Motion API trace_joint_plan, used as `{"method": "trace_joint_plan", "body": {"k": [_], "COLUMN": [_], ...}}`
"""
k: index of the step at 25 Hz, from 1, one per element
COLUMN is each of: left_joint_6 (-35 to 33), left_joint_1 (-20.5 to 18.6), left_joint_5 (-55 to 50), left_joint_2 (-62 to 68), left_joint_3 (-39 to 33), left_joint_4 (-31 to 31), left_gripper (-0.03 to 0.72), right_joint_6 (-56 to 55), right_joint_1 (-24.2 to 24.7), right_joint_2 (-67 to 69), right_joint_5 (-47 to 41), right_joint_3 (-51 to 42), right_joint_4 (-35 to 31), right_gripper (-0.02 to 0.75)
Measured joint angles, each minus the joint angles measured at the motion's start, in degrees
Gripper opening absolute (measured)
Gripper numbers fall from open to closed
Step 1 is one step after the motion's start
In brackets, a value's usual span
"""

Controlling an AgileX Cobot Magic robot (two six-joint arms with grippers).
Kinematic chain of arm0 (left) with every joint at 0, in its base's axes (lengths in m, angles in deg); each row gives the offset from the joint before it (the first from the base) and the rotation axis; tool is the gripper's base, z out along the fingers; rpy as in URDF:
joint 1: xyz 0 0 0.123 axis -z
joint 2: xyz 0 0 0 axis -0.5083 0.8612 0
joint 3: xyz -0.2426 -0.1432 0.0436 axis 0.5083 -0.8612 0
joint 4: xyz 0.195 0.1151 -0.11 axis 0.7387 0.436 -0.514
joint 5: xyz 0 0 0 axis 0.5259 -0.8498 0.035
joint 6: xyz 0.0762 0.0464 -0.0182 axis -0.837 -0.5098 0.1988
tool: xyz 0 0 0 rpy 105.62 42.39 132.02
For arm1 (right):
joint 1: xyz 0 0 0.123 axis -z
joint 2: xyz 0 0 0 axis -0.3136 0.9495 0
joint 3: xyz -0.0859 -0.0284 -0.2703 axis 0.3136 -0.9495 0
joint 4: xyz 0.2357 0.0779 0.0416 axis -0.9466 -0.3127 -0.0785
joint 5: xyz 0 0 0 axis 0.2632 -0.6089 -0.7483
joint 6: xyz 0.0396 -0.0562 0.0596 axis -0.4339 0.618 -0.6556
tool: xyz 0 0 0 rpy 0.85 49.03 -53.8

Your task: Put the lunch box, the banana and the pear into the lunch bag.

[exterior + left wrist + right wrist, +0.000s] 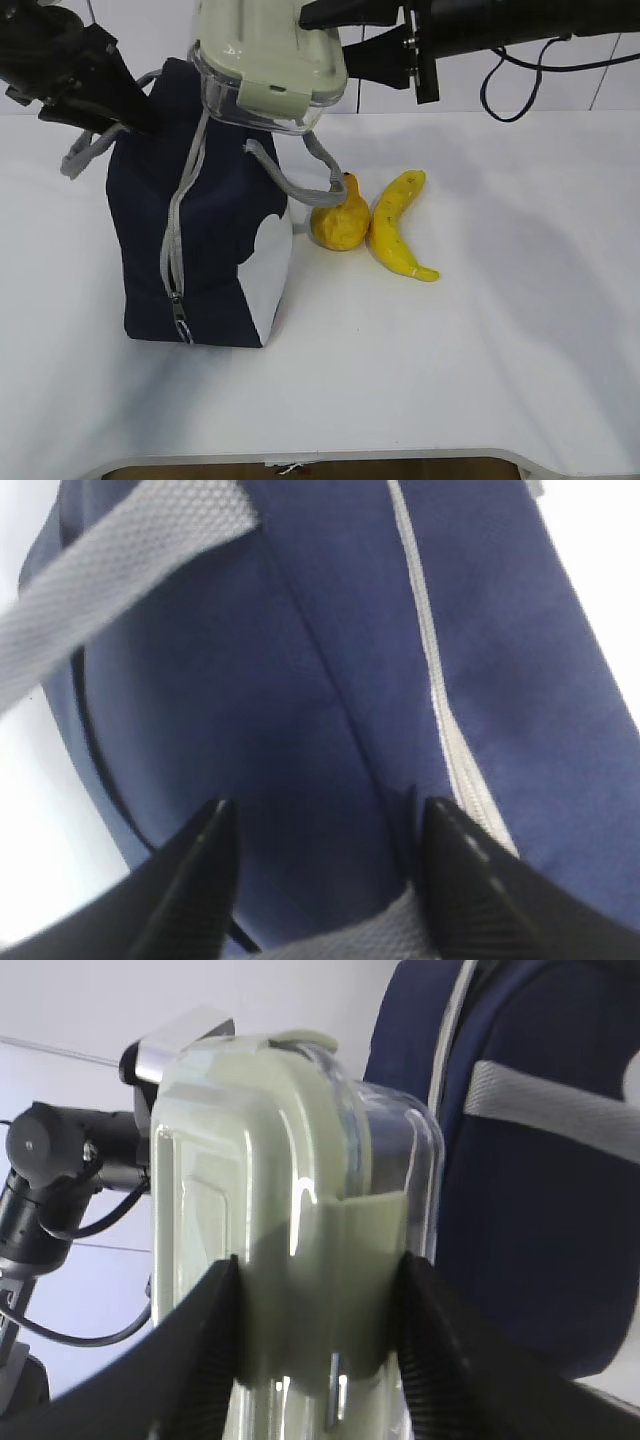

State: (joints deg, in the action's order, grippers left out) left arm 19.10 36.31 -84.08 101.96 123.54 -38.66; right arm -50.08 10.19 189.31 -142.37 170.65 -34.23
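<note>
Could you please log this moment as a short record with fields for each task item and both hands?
lunch box: held in the air above the lunch bag's top, lid clipped on
lunch bag: upright on the white table
pear: on table, right of the bag
banana: on table, beside the pear
right hand: shut on lunch box
left hand: at the bag's upper left; fingers apart around fabric
</note>
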Motion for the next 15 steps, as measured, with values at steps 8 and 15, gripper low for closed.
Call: {"method": "trace_joint_plan", "body": {"k": [8, 15], "left_joint_6": [0.1, 0.1], "left_joint_1": [0.0, 0.0], "left_joint_5": [-1.7, -2.9], "left_joint_2": [0.0, 0.0], "left_joint_3": [2.1, 2.4], "left_joint_4": [-1.1, -3.4], "left_gripper": [0.006, 0.003], "right_joint_6": [0.2, 0.2], "right_joint_1": [-2.5, -2.6], "right_joint_2": [0.0, 0.0], "right_joint_5": [2.3, 7.2], "right_joint_3": [0.0, 0.0], "right_joint_4": [0.0, 0.7], "right_gripper": [0.363, 0.363]}}
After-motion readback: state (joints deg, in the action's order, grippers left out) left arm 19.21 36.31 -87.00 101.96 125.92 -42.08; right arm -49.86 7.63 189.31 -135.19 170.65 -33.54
